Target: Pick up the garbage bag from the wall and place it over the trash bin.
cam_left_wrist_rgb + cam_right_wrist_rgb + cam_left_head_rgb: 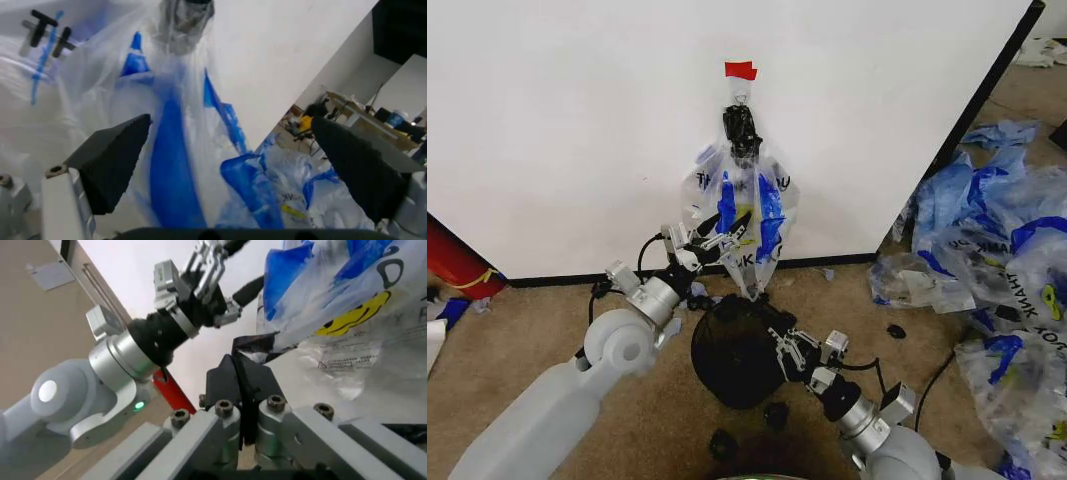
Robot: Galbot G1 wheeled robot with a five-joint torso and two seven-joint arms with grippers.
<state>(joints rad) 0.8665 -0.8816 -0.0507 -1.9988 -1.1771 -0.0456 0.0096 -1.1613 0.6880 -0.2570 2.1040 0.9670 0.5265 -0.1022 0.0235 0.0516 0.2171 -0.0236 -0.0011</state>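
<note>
The garbage bag (745, 205), clear plastic with blue handles, hangs from a black hook (741, 125) on the white wall (577, 120), under a piece of red tape (740, 70). My left gripper (718, 235) is open at the bag's lower left side. In the left wrist view its fingers (110, 160) stand wide apart with the bag (173, 150) right in front of them. The black wire-mesh trash bin (732, 350) stands on the carpet below the bag. My right gripper (784, 348) is at the bin's right rim, and its fingers (223, 382) are pressed shut. The bag's yellow smiley face (350, 315) shows beyond them.
A bluish heap of like bags (997, 250) covers the floor to the right. Small black wads (775, 414) lie on the carpet near the bin. A red object (457, 262) leans at the wall's left foot. The wall's black edge strip (987, 85) runs down on the right.
</note>
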